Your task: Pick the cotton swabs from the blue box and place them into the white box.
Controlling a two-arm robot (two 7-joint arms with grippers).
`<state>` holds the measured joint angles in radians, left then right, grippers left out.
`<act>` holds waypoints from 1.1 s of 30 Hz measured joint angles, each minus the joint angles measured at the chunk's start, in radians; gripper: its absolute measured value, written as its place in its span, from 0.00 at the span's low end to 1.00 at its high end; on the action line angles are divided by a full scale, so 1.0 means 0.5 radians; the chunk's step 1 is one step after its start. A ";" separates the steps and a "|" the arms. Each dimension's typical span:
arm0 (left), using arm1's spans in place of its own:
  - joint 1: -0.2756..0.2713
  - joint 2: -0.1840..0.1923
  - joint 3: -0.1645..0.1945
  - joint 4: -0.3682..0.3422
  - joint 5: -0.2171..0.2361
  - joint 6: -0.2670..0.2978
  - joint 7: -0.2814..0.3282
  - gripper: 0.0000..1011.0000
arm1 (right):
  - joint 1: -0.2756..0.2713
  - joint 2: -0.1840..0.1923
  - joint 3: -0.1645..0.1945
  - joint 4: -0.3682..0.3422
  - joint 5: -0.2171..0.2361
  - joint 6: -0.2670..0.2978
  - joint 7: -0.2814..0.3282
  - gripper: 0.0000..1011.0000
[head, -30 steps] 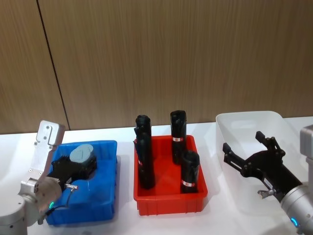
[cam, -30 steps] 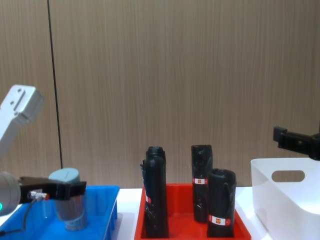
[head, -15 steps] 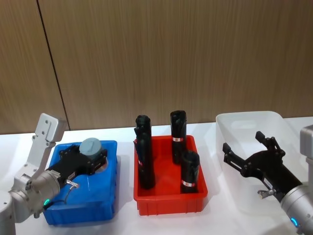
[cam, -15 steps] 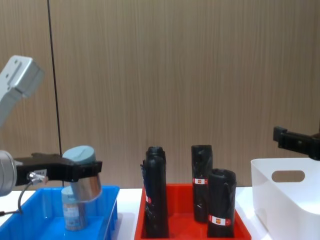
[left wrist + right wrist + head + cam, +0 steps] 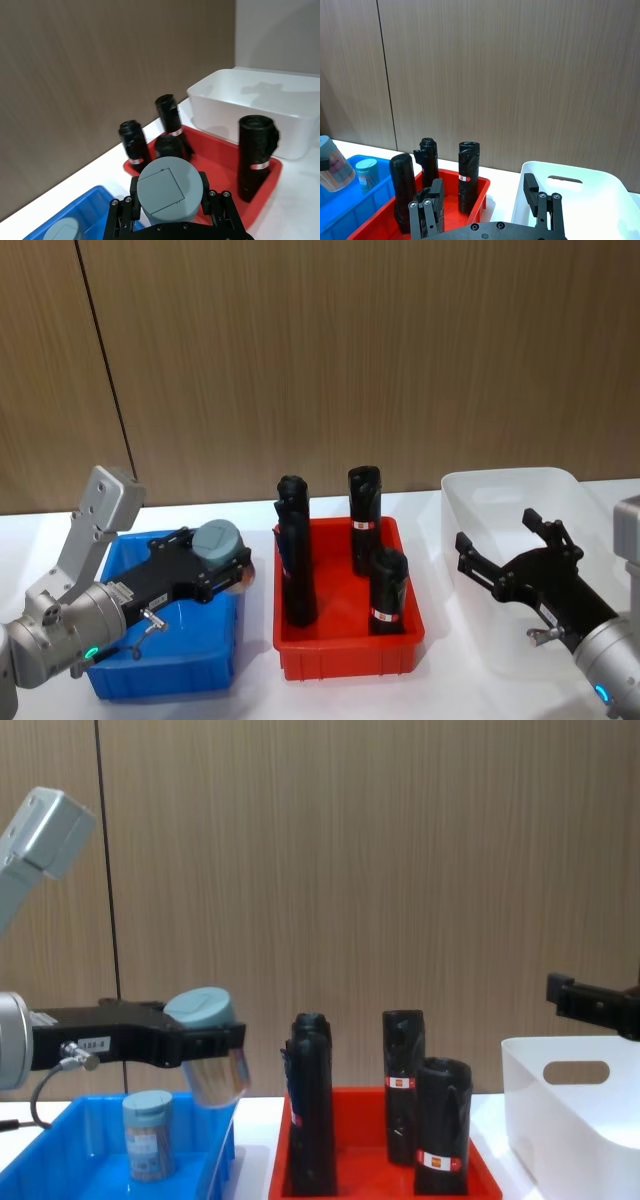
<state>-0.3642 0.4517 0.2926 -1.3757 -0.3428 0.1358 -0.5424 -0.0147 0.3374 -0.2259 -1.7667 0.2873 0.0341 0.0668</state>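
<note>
cotton swabs [image 5: 169,186] in left gripper [image 5: 170,196]

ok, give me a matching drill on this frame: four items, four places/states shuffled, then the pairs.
Items
1. higher cotton swab tub
2. lower cotton swab tub
3. black rolls
4. right gripper

Places/states
A. standing in the red tray
B. open, above the white box
C. clamped in the left gripper, raised above the blue box rim
D. standing in the blue box

Pairs: 1-C, 2-D, 3-A, 4-B
</note>
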 joint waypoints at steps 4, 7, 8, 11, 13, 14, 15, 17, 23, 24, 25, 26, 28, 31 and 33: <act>-0.012 0.012 0.000 -0.007 0.001 -0.032 -0.156 0.65 | 0.000 0.000 0.000 0.000 0.000 0.000 0.000 0.99; -0.020 0.017 0.001 -0.007 -0.004 -0.053 -0.239 0.65 | 0.000 0.000 0.000 0.000 0.000 0.000 0.000 0.99; -0.022 0.018 0.002 -0.007 -0.005 -0.058 -0.264 0.65 | 0.000 0.000 0.000 0.000 0.000 0.000 0.000 0.99; -0.034 0.022 0.005 -0.002 -0.019 -0.088 -0.365 0.65 | 0.000 0.000 0.000 0.000 0.000 0.000 0.000 0.99; -0.038 0.023 0.005 0.002 -0.026 -0.101 -0.410 0.65 | 0.000 0.000 0.000 0.000 0.000 0.000 0.000 0.99; -0.044 0.024 0.007 0.008 -0.036 -0.116 -0.464 0.65 | 0.000 0.000 0.000 0.000 0.000 0.000 0.000 0.99; -0.047 0.024 0.008 0.011 -0.040 -0.122 -0.486 0.65 | 0.000 0.000 0.000 0.000 0.000 0.000 0.000 0.99; -0.057 0.024 0.011 0.022 -0.054 -0.142 -0.554 0.65 | 0.000 0.000 0.000 0.000 0.000 0.000 0.000 0.99; -0.087 0.021 0.019 0.059 -0.109 -0.191 -0.758 0.65 | 0.000 0.000 0.000 0.000 0.000 0.000 0.000 0.99; -0.092 0.020 0.021 0.067 -0.116 -0.195 -0.782 0.65 | 0.000 0.000 0.000 0.000 0.000 0.000 0.000 0.99; -0.096 0.019 0.022 0.074 -0.125 -0.200 -0.813 0.65 | 0.000 0.000 0.000 0.000 0.000 0.000 0.000 0.99; -0.100 0.018 0.023 0.080 -0.133 -0.203 -0.837 0.65 | 0.000 0.000 0.000 0.000 0.000 0.000 0.000 0.99; -0.111 0.015 0.026 0.098 -0.152 -0.212 -0.902 0.65 | 0.000 0.000 0.000 0.000 0.000 0.000 0.000 0.99; -0.122 0.014 0.031 0.118 -0.178 -0.220 -0.976 0.65 | 0.000 0.000 0.000 0.000 0.000 0.000 0.000 0.99; -0.125 0.014 0.034 0.127 -0.192 -0.221 -1.007 0.65 | 0.000 0.000 0.000 0.000 0.000 0.000 0.000 0.99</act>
<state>-0.4269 0.4588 0.3098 -1.3123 -0.4389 0.0254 -1.0460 -0.0146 0.3375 -0.2258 -1.7667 0.2873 0.0341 0.0668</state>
